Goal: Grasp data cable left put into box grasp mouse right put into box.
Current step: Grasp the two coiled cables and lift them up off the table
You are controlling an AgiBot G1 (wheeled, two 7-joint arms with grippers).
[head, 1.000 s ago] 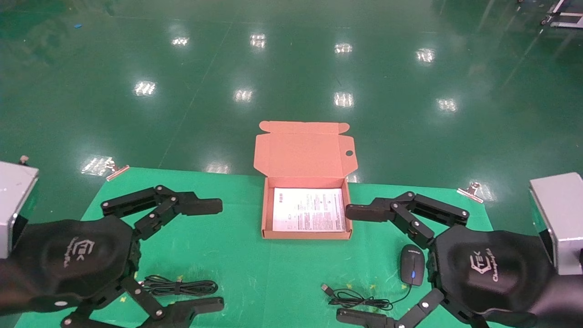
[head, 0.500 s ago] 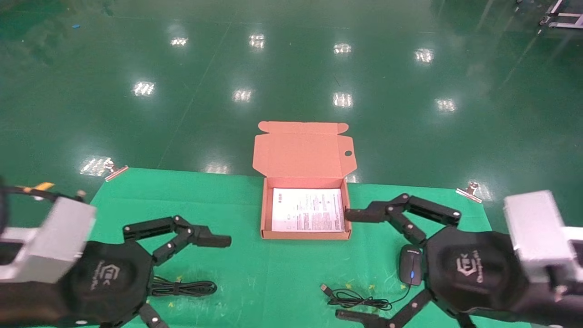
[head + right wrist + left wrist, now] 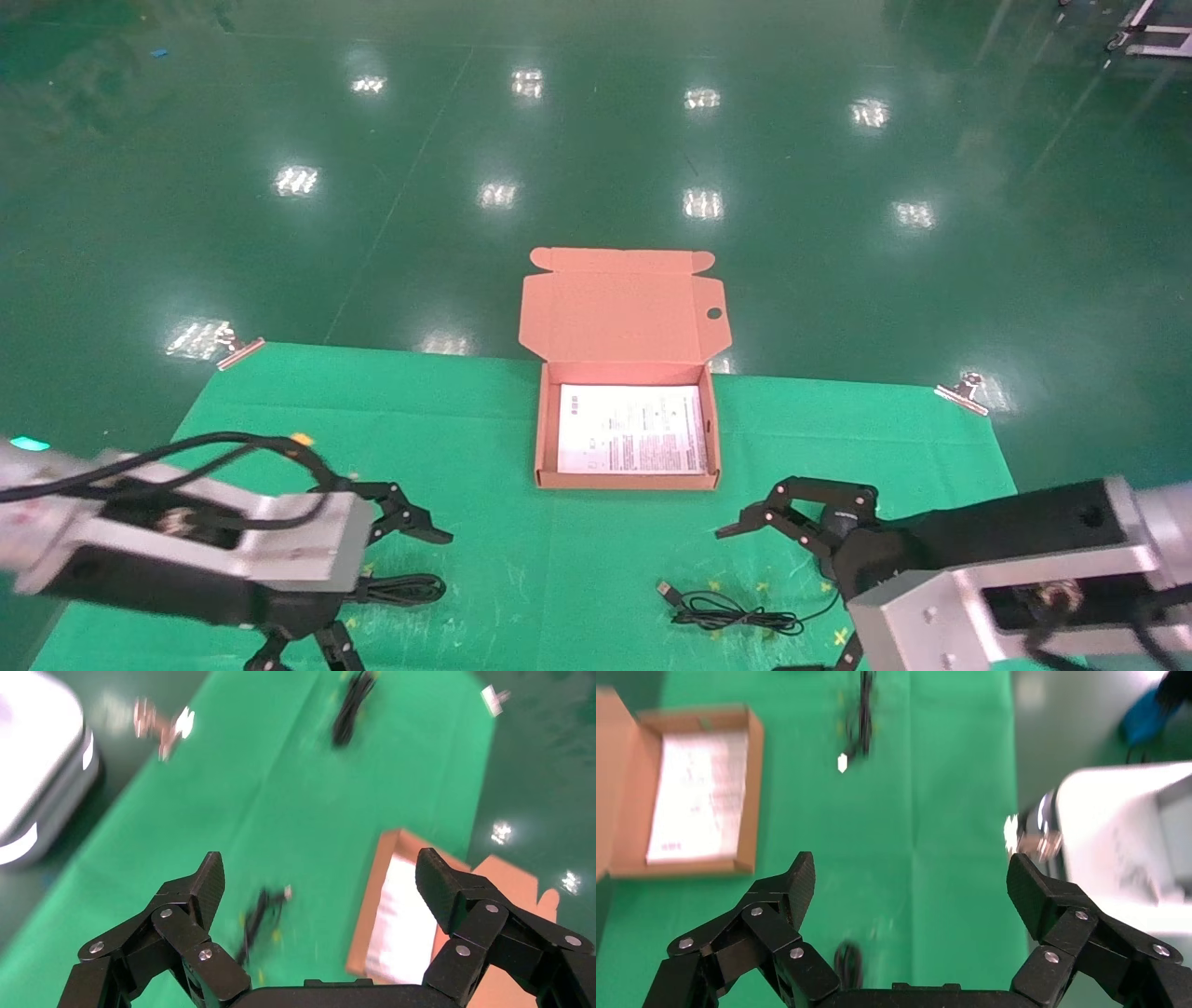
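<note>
The cable point(image 3: 400, 588) lies near-left on the mat, just beside the left gripper point(image 3: 909, 881), whose fingers are spread wide and empty. It looks light and floppy; best pinched at its tie. The right gripper point(image 3: 320, 878), also wide, hides the mouse. The box point(image 3: 545, 438) sits open at centre.

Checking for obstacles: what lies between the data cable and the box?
Head view: only bare green mat lies between the data cable and the box.
</note>
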